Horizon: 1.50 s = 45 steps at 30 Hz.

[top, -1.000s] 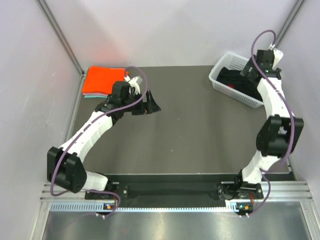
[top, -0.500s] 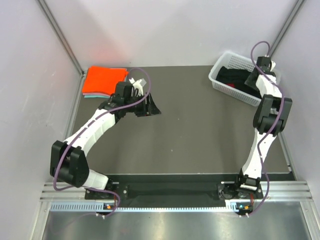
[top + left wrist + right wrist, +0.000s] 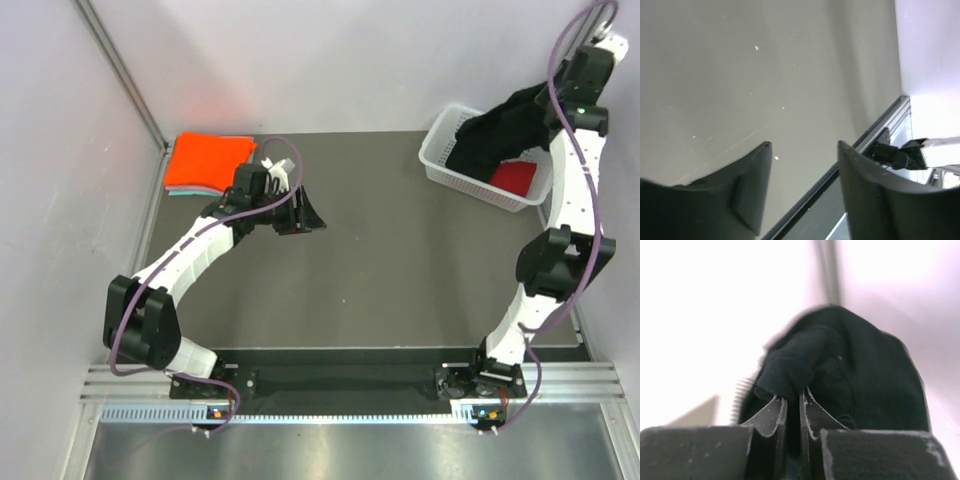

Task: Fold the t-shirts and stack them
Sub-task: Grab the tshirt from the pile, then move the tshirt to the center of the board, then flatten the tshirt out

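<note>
Black tee raised, basket partly hidden

My right pincer has dark grey fingers with scuffed, pale edges. The black shirt in front of it is plain, with no print. From above, my basket is white mesh, and the red shirt showing in it is a dark, plain red. The orange shirt is bright and unpatterned, and the teal shirt is pale. My left pincer is black, and the table is a dull grey-brown. My arms are white with black joints, and their cables are purple.
</note>
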{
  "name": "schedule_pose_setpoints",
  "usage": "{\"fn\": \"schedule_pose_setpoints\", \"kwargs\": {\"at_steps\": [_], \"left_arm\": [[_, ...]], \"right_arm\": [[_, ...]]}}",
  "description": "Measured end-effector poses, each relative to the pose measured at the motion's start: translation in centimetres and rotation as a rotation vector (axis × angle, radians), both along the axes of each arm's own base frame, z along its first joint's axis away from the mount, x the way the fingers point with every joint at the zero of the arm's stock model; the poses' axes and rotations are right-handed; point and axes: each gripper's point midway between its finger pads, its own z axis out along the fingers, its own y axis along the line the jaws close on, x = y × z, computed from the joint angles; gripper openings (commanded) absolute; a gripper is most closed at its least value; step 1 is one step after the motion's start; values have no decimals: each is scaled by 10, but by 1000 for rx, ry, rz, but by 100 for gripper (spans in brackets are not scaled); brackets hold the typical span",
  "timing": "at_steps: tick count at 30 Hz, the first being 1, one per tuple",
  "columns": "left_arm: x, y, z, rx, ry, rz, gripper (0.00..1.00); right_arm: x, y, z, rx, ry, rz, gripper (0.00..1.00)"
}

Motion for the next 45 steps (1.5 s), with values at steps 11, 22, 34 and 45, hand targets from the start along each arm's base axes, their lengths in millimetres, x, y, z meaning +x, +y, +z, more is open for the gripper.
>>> {"fn": "schedule_pose_setpoints", "kwargs": {"at_steps": [11,22,34,45], "left_arm": [[24,53,66,37,-158,213,94],[-11,69,78,9,-185,199,79],[-79,8,-53,152,113,20,72],[-104,-61,-144,261,246,-122,64]], "right_arm": [[-132,141,219,185,-519,467,0],[-275,265,157,463,-532,910,23],[-291,214,-174,518,229,352,57],[-312,218,-268,596,398,290,54]]}}
